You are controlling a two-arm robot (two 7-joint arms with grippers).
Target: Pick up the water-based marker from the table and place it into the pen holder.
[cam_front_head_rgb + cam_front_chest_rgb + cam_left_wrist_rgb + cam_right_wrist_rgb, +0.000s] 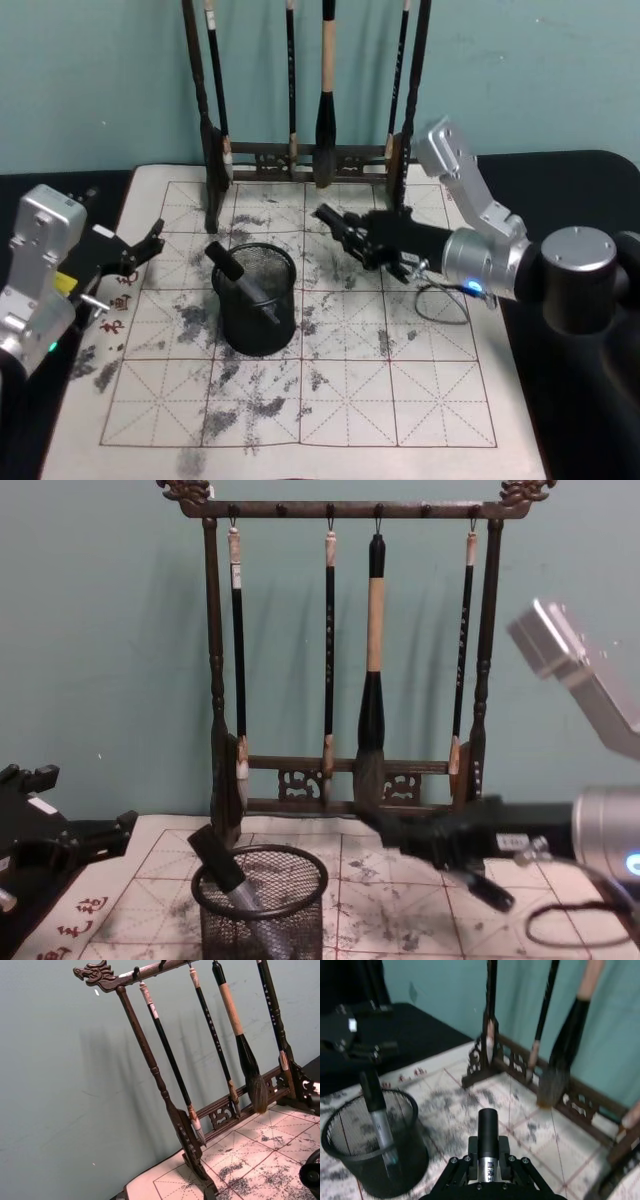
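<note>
A water-based marker (pixel 487 1132) with a black cap and silver body is clamped in my right gripper (pixel 487 1161), which is shut on it. In the head view that gripper (pixel 350 236) hovers above the table's cream mat (pixel 420 400), to the right of and slightly behind the pen holder (pixel 256 300), with the marker's cap (pixel 325 214) pointing left. The black mesh pen holder (pixel 372 1152) holds another marker (pixel 376 1110) leaning inside it. In the chest view the held marker (pixel 385 825) is level with the holder's rim (pixel 262 855). My left gripper (pixel 128 262) rests open at the mat's left edge.
A tall dark wooden rack (pixel 300 155) with hanging calligraphy brushes (pixel 372 660) stands along the back of the mat, close behind my right gripper. A black cable loop (pixel 440 300) hangs from the right arm above the mat. Open mat lies in front of the holder.
</note>
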